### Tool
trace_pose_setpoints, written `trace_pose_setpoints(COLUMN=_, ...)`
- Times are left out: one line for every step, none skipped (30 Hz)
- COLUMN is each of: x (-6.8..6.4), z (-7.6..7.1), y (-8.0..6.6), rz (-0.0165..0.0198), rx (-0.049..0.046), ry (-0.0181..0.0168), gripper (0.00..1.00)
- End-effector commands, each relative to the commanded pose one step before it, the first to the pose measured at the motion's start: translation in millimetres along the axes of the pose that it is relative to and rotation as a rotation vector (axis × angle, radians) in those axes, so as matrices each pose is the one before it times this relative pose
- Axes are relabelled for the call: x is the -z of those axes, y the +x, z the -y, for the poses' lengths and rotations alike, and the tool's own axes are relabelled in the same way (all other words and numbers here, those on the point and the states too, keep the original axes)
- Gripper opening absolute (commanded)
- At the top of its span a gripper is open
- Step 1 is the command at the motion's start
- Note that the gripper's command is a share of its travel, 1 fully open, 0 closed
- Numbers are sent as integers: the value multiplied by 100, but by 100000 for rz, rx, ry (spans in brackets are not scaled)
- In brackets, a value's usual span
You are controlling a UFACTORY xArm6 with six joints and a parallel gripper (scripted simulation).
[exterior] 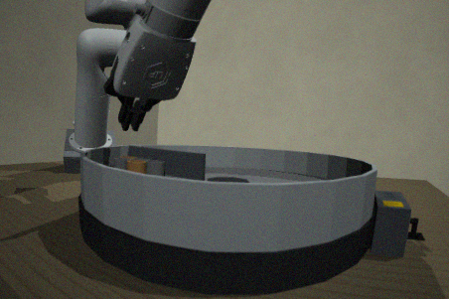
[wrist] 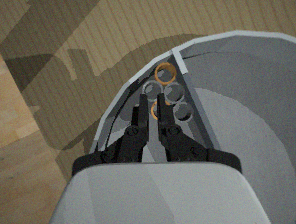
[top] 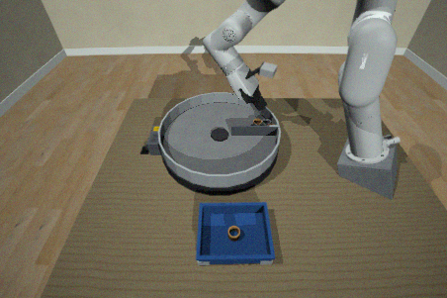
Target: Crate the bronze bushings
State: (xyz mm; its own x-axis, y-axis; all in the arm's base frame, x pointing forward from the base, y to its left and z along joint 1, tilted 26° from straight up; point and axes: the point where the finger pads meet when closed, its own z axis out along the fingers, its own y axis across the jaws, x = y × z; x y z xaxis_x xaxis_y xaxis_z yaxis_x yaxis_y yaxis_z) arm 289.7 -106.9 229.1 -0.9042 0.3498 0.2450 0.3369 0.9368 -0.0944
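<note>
The grey turning table (top: 220,140) holds a cluster of bushings in a walled pocket at its right rim. In the wrist view, one bronze bushing (wrist: 165,73) lies at the pocket's tip. A second bronze bushing is partly hidden behind my fingers. Steel bushings (wrist: 174,91) lie around them. My gripper (wrist: 152,104) hangs above this pocket, clear of the rim, nearly shut with nothing between the fingers. It also shows in the top view (top: 258,105) and the exterior view (exterior: 130,122). The blue crate (top: 234,233) holds one bronze bushing (top: 233,229).
A dark divider wall (top: 253,130) bounds the pocket. A dark hub (top: 220,134) marks the table's middle. A grey motor box (top: 154,140) sits at the table's left. The arm's base (top: 368,164) stands to the right. The crate lies in front of the table.
</note>
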Motion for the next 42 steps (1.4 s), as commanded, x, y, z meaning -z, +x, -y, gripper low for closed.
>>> trace_pose_setpoints(x=130, z=6, y=-40, rz=338, rx=-11, ry=-20, gripper=10)
trace_pose_setpoints(x=0, z=0, y=0, rz=0, rx=0, ry=0, gripper=10)
trace_pose_setpoints(x=0, z=0, y=0, rz=0, rx=0, ry=0, gripper=10)
trace_pose_setpoints(x=0, z=0, y=0, rz=0, rx=0, ry=0, gripper=10)
trace_pose_setpoints(x=0, z=0, y=0, rz=0, rx=0, ry=0, gripper=10)
trace_pose_setpoints(x=0, z=0, y=0, rz=0, rx=0, ry=0, gripper=10)
trace_pose_setpoints(x=-20, z=0, y=-17, rz=0, rx=0, ry=0, gripper=10)
trace_pose_setpoints(x=-114, z=0, y=-96, rz=0, rx=0, ry=0, gripper=10)
trace_pose_setpoints(x=-235, z=-1, y=-196, rz=0, rx=0, ry=0, gripper=10)
trace_pose_setpoints(x=-329, z=-1, y=-276, rz=0, rx=0, ry=0, gripper=10)
trace_pose_setpoints(x=-365, z=-1, y=-306, rz=0, rx=0, ry=0, gripper=10)
trace_pose_setpoints(x=-331, z=-1, y=-278, rz=0, rx=0, ry=0, gripper=10)
trace_pose_setpoints(x=0, z=0, y=0, rz=0, rx=0, ry=0, gripper=10)
trace_pose_setpoints(x=0, z=0, y=0, rz=0, rx=0, ry=0, gripper=10)
trace_pose_setpoints(x=-237, z=-1, y=-199, rz=0, rx=0, ry=0, gripper=10)
trace_pose_setpoints(x=-115, z=0, y=-96, rz=0, rx=0, ry=0, gripper=10)
trace_pose_setpoints(x=-21, z=0, y=-17, rz=0, rx=0, ry=0, gripper=10)
trace_pose_setpoints(x=0, z=0, y=0, rz=0, rx=0, ry=0, gripper=10)
trace_pose_setpoints(x=0, z=0, y=0, rz=0, rx=0, ry=0, gripper=10)
trace_pose_setpoints(x=0, z=0, y=0, rz=0, rx=0, ry=0, gripper=10)
trace_pose_setpoints(x=0, z=0, y=0, rz=0, rx=0, ry=0, gripper=10)
trace_pose_setpoints(x=0, z=0, y=0, rz=0, rx=0, ry=0, gripper=10)
trace_pose_setpoints(x=0, z=0, y=0, rz=0, rx=0, ry=0, gripper=10)
trace_pose_setpoints(x=0, z=0, y=0, rz=0, rx=0, ry=0, gripper=10)
trace_pose_setpoints(x=0, z=0, y=0, rz=0, rx=0, ry=0, gripper=10)
trace_pose_setpoints(x=0, z=0, y=0, rz=0, rx=0, ry=0, gripper=10)
trace_pose_setpoints(x=-1, z=0, y=-1, rz=0, rx=0, ry=0, gripper=10)
trace_pose_setpoints(x=-9, z=0, y=-8, rz=0, rx=0, ry=0, gripper=10)
trace_pose_setpoints(x=-22, z=0, y=-19, rz=0, rx=0, ry=0, gripper=10)
trace_pose_setpoints(x=0, z=0, y=0, rz=0, rx=0, ry=0, gripper=10)
trace_pose_setpoints(x=0, z=0, y=0, rz=0, rx=0, ry=0, gripper=10)
trace_pose_setpoints(x=-39, z=0, y=-33, rz=0, rx=0, ry=0, gripper=10)
trace_pose_setpoints(x=-58, z=0, y=-48, rz=0, rx=0, ry=0, gripper=10)
trace_pose_setpoints(x=-77, z=0, y=-64, rz=0, rx=0, ry=0, gripper=10)
trace_pose_setpoints(x=-95, z=0, y=-78, rz=0, rx=0, ry=0, gripper=10)
trace_pose_setpoints(x=-111, z=0, y=-92, rz=0, rx=0, ry=0, gripper=10)
trace_pose_setpoints(x=-123, z=0, y=-103, rz=0, rx=0, ry=0, gripper=10)
trace_pose_setpoints(x=-132, z=0, y=-110, rz=0, rx=0, ry=0, gripper=10)
trace_pose_setpoints(x=-137, z=0, y=-114, rz=0, rx=0, ry=0, gripper=10)
trace_pose_setpoints(x=-137, z=0, y=-114, rz=0, rx=0, ry=0, gripper=10)
trace_pose_setpoints(x=-133, z=0, y=-111, rz=0, rx=0, ry=0, gripper=10)
trace_pose_setpoints(x=-124, z=0, y=-103, rz=0, rx=0, ry=0, gripper=10)
